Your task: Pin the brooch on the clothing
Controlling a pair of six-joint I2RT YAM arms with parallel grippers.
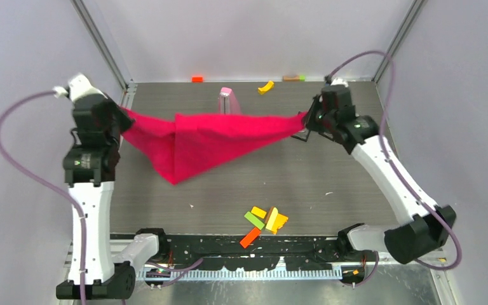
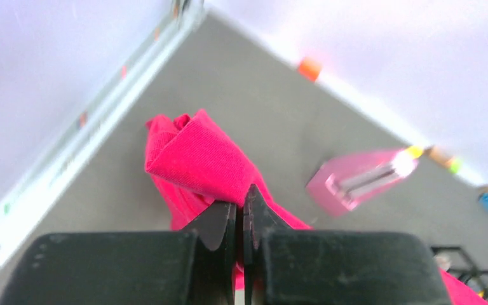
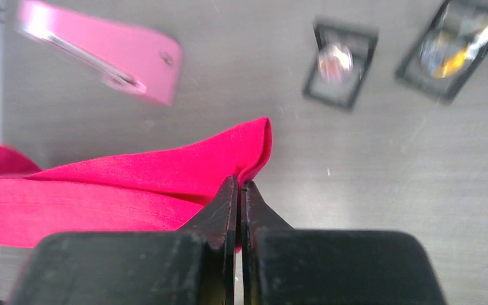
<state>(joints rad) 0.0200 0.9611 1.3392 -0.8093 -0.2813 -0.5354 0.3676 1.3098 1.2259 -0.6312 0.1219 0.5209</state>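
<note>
Blocks (image 1: 264, 222) in orange, yellow and green lie in a little heap close to the near edge of the table (image 1: 349, 184). They look hard, with square corners.

Past them, over the middle of the table, the clothing (image 1: 203, 136) hangs in the air like a hammock. It is a soft, wrinkly, bright pink-red cloth. It is pulled long from side to side, and a pointy fold droops toward the grey table top.

The left gripper (image 1: 124, 122) is pinched tight on its left end, and the right gripper (image 1: 306, 121) is pinched tight on its right end. Each pair of black fingers is squeezed together with cloth between.

So I think the cloth is lifted and spread out, but no brooch is on it yet. All the pinning is left to do.

By the right gripper sit two small black boxes (image 3: 340, 63) with something shiny inside. These may be brooches, but I cannot tell.

Near the far edge stands a smooth pink case (image 1: 229, 100). A yellow piece (image 1: 265, 87) and an orange cube (image 1: 197, 79) lie by that edge too.
</note>
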